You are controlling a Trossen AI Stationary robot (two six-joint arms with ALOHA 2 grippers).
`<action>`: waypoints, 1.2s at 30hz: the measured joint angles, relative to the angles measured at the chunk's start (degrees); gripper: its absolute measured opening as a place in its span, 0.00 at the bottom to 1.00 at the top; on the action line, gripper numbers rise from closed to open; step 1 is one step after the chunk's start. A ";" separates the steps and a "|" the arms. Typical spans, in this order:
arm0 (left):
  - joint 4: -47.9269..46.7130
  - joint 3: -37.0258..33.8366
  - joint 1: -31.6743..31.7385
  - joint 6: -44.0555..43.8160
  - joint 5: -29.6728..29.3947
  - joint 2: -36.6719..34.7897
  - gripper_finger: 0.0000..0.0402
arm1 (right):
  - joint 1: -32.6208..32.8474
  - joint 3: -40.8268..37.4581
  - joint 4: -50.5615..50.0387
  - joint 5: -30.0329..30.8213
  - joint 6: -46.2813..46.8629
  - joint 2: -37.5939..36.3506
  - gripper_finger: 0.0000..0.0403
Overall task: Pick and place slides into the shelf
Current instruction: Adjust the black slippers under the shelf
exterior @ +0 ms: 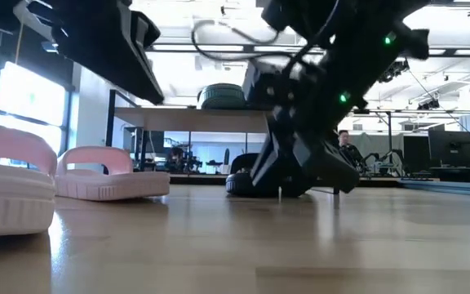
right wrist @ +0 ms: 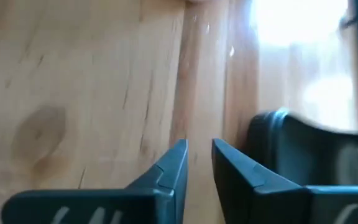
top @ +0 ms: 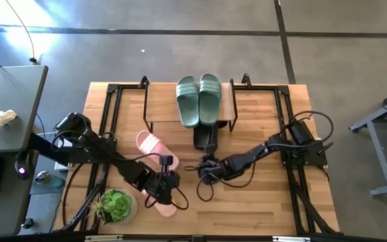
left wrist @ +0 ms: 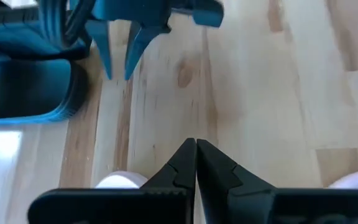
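A sage green pair of slides (top: pixel 198 99) lies on the shelf's plank top (top: pixel 158 106) at the far middle. Two black slides lie on the table just in front of the shelf. Two pink slides lie soles down on the table, one (top: pixel 153 144) at left centre, one (top: pixel 166 204) nearer the front edge. My right gripper (right wrist: pixel 199 149) hovers low over bare wood, slightly open, nothing between its fingers, a black slide (right wrist: pixel 303 155) just beside one finger. My left gripper (left wrist: pixel 196 146) is shut and empty, between the pink slides, facing the right gripper (left wrist: pixel 120 56).
A small potted plant (top: pixel 116 205) stands at the table's near left corner. Black metal frames (top: pixel 106 134) run along both table sides. Cables loop off the right arm near its wrist (top: pixel 203 189). Bare wood lies to the near right (top: pixel 267 202).
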 joint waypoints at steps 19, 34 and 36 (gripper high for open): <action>0.18 0.00 0.11 2.96 3.61 -0.74 0.01 | 6.88 7.49 -31.23 11.32 52.59 -5.37 0.32; 4.70 0.00 0.21 8.98 23.75 -0.74 0.01 | 6.20 1.34 -38.79 10.54 93.90 -6.79 0.32; 5.56 0.00 0.21 10.25 25.95 -0.74 0.01 | 5.34 -0.07 -36.82 10.30 94.61 -6.75 0.32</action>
